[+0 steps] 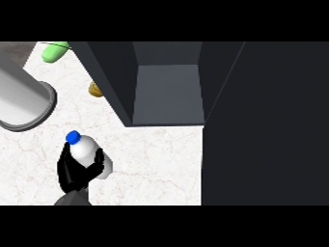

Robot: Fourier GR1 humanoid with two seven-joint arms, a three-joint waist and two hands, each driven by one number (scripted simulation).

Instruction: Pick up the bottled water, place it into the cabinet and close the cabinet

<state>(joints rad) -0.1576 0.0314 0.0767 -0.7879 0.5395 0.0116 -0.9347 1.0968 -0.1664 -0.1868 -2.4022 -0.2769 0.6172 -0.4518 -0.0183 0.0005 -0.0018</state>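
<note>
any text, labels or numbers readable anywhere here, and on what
None can be read.
bottled water, blue cap, held in the left hand: white body, no legible label.
cabinet, open: plain dark panels, no markings.
green object and brown object beside the cabinet: no writing visible.

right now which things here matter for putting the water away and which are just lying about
For the job:
- bottled water, blue cap, held in the left hand
- cabinet, open
- cabinet door

Lying about:
- green object, top left
- brown object, beside the cabinet
- grey cylinder, at left
</note>
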